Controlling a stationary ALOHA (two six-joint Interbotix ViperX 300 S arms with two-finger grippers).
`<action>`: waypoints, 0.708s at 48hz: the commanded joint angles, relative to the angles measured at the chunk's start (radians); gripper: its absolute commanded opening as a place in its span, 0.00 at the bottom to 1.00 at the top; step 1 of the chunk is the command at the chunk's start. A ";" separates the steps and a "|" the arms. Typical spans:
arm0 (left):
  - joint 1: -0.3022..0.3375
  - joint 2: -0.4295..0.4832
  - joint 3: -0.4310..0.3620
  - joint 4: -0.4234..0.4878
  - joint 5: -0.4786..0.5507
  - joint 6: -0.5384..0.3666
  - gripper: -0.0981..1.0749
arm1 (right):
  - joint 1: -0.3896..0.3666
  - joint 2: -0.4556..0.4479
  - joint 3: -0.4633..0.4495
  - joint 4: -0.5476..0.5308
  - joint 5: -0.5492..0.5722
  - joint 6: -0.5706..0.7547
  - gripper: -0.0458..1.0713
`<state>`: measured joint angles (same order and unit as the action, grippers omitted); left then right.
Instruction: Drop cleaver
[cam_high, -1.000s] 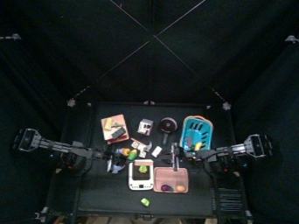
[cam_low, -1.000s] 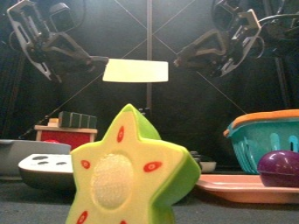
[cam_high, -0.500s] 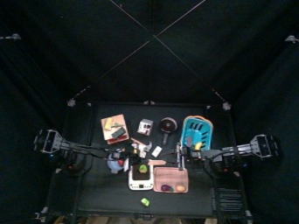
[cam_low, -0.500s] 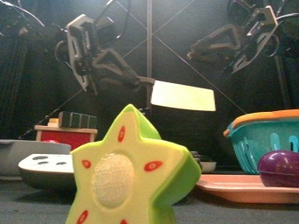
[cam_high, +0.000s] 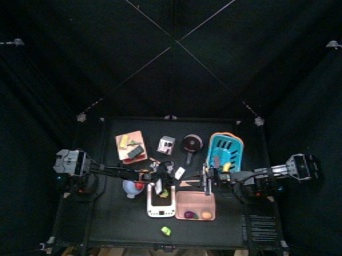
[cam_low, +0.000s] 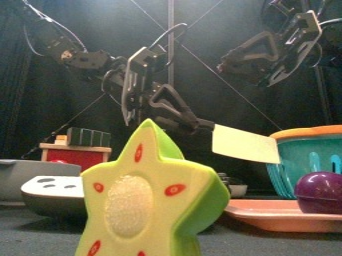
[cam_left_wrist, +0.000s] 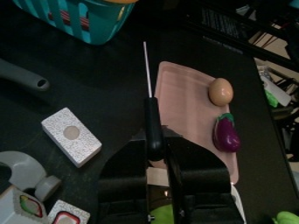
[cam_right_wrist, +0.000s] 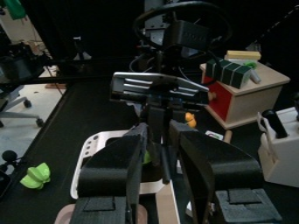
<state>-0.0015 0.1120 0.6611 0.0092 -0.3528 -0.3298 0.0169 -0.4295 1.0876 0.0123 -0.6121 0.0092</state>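
gripping cleaver (cam_left_wrist: 147, 87), pink tray (cam_left_wrist: 187, 105) beneath

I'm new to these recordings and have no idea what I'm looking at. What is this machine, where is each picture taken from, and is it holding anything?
It is a robot with two black arms at a small black table inside black curtains. One picture looks straight down, one looks level from the table's front edge, and one comes from a camera on each wrist. The left gripper is shut on a cleaver, held in the air above a pink tray that carries an egg and an eggplant. The right gripper hangs nearby, holding nothing. Also on the table: a teal basket and a yellow star toy.
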 joint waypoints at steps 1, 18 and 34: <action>0.008 0.014 -0.043 -0.002 -0.006 0.000 0.37 | 0.002 -0.017 -0.009 0.000 -0.005 0.000 0.66; 0.023 0.058 -0.069 -0.002 0.006 0.000 0.54 | 0.003 -0.017 -0.009 0.000 -0.005 0.002 0.66; 0.038 0.077 -0.092 -0.063 0.060 0.000 0.66 | 0.005 -0.017 -0.012 0.000 -0.003 0.002 0.66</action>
<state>0.0276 0.1933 0.5998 -0.0383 -0.3099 -0.3313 0.0199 -0.4295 1.0876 0.0123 -0.6105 0.0092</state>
